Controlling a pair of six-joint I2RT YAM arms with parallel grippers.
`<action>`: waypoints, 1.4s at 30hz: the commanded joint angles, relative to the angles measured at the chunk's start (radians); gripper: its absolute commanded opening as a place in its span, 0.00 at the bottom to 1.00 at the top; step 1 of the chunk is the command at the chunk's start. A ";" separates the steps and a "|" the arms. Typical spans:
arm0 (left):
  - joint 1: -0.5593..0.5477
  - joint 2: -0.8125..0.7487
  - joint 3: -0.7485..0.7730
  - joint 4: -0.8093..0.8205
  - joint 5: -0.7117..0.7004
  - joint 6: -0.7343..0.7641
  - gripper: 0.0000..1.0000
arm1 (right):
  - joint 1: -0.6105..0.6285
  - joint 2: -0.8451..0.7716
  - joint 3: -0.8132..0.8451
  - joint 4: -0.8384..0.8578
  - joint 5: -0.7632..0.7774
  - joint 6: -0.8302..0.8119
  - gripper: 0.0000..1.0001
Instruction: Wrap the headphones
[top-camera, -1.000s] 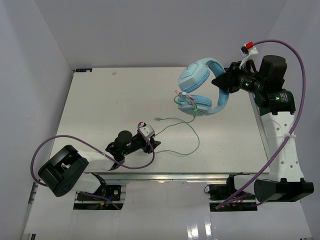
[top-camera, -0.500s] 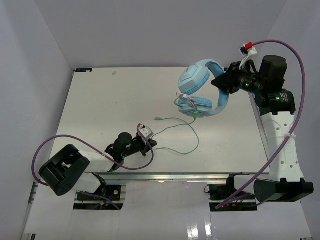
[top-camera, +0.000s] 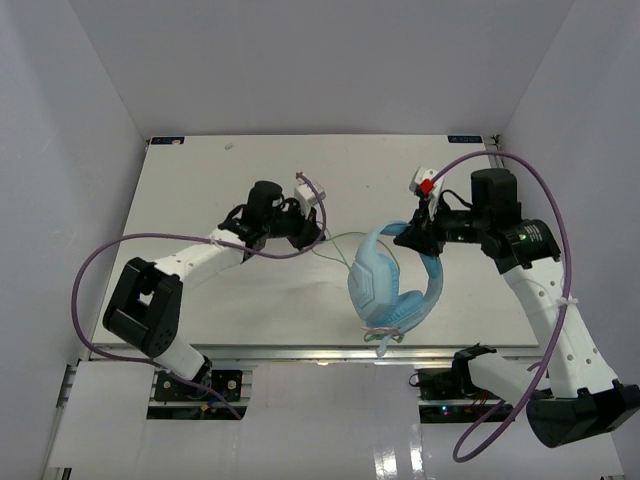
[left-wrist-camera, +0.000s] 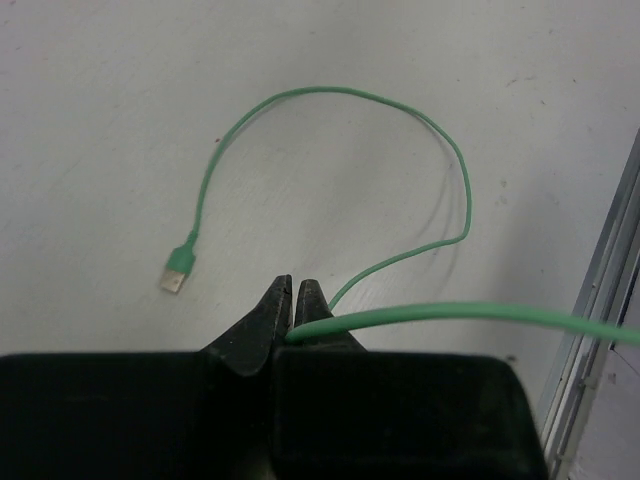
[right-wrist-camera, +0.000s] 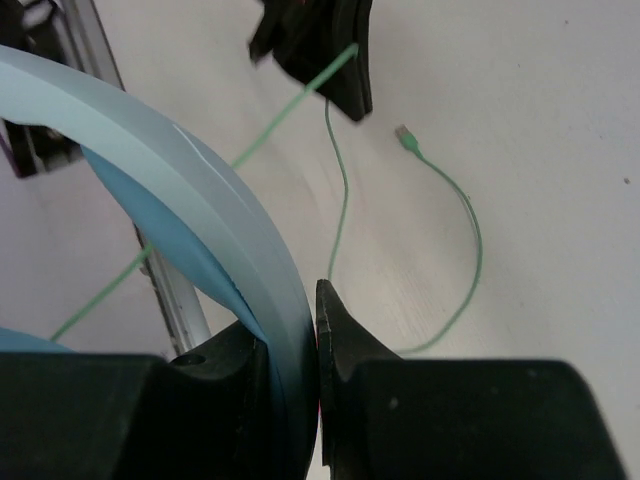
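Left gripper (left-wrist-camera: 293, 300) pressed together on the pale-green cable (left-wrist-camera: 450, 310), right gripper (right-wrist-camera: 303, 335) clamped on the headphones (right-wrist-camera: 190, 180) band

Count: 1 headset (top-camera: 385, 290), 1 green cable (left-wrist-camera: 340, 95) with 1 plug (left-wrist-camera: 178, 270); 2 grippers: left gripper (left-wrist-camera: 293, 300), right gripper (right-wrist-camera: 305, 310); 2 purple cables (top-camera: 80, 300); 1 table (top-camera: 200, 180).

headphones (top-camera: 372, 280): smooth light blue plastic with a slight sheen; band (right-wrist-camera: 200, 190) satin, paler outside, deeper blue inside. cable (left-wrist-camera: 340, 95): thin green rubbery sheath, matt. plug (left-wrist-camera: 178, 272): bare metal tip. table (top-camera: 190, 190): white, matt, faintly scuffed. edge rail (left-wrist-camera: 600, 280): grey metal. left gripper (left-wrist-camera: 294, 297) and right gripper (right-wrist-camera: 295, 340): black matt plastic.
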 joint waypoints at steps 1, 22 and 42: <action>0.134 0.006 0.232 -0.412 0.121 -0.048 0.00 | 0.012 -0.080 -0.107 0.010 0.164 -0.203 0.08; -0.028 0.120 0.750 -1.042 -0.255 -0.320 0.00 | 0.261 0.082 -0.215 0.566 1.189 0.082 0.08; -0.052 0.064 0.599 -1.130 -0.771 -0.255 0.00 | 0.167 0.091 -0.001 0.507 0.959 0.051 0.08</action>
